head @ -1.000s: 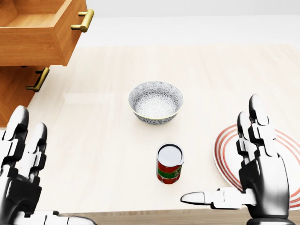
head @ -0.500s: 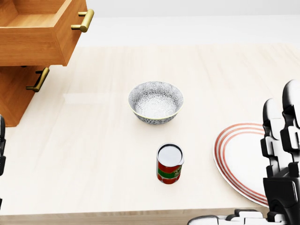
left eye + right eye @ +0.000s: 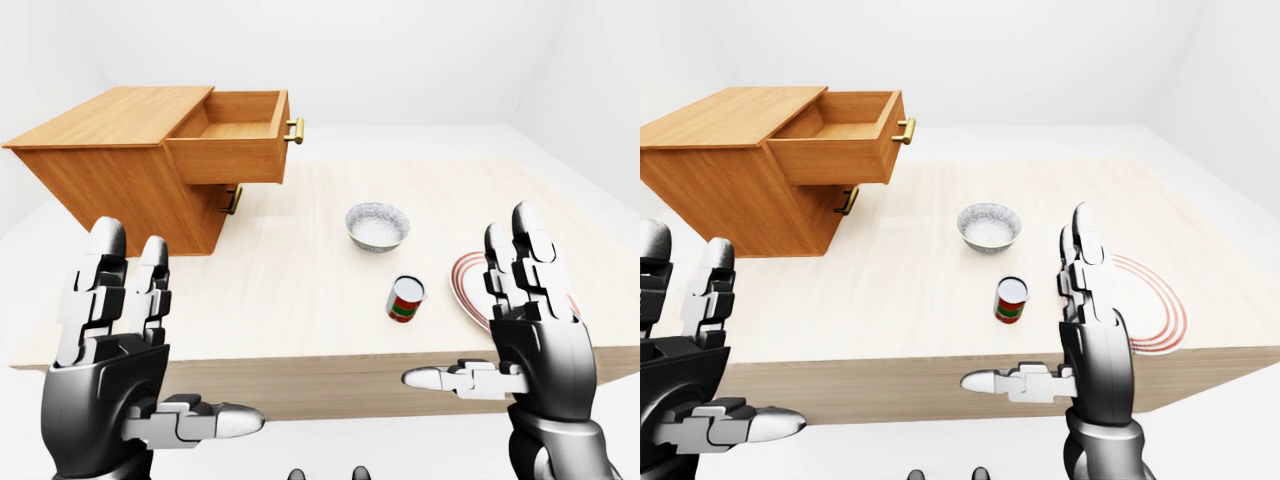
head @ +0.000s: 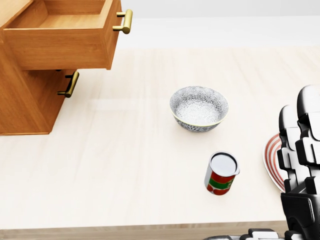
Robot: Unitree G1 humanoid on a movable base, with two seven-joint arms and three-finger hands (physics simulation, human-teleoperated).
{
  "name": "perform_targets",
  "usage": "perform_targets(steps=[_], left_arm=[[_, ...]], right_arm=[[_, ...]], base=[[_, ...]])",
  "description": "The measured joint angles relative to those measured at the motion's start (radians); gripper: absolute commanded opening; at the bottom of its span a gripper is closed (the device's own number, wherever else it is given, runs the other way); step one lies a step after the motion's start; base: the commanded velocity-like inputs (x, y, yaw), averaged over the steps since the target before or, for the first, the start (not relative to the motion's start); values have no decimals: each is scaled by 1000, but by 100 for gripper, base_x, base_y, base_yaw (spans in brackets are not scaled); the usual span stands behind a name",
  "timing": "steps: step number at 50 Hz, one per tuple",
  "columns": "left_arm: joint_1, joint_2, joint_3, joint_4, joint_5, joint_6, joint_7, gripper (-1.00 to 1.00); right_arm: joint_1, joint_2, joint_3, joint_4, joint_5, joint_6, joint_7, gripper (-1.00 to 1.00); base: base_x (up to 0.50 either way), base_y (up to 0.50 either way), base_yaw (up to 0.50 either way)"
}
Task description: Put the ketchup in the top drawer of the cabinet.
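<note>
A small red can with a green band and a white top (image 4: 221,174), the ketchup, stands upright on the pale wooden table (image 4: 125,165), below the bowl in the head view. The wooden cabinet (image 3: 110,180) stands at the table's left, its top drawer (image 4: 65,47) pulled open and empty. My left hand (image 3: 175,345) is open, raised low at the left in the left-eye view, off the table. My right hand (image 3: 468,300) is open, raised right of the can, apart from it.
A patterned grey bowl (image 4: 198,108) sits above the can in the head view. A white plate with red rings (image 3: 1155,310) lies at the right, partly behind my right hand. The shut lower drawer has a brass handle (image 4: 69,85).
The whole head view has shifted: cabinet, bowl and can now lie further right, so the camera moved left. My left hand dropped out of the head view; my right hand went to the right edge.
</note>
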Motion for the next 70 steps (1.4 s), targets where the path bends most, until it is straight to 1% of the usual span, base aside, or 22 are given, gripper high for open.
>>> perform_targets(steps=[14,37,49,70], left_arm=[[-5,-4,8,-1,0,0,-5,100],[-7,-1,2,3,7,0,1,100],[-9,2,2,4,10,0,4,100],[-13,2,5,7,9,0,6,100]], right_arm=[[-3,-2,5,11,-5,0,1,100],[-4,-1,2,22,-1,0,2,100],[-18,9,-10,17,40,0,-9,100],[-5,14,-35,3,96,0,12,100]], base=[[0,50,0],[0,50,0],[0,0,0],[48,0,0]])
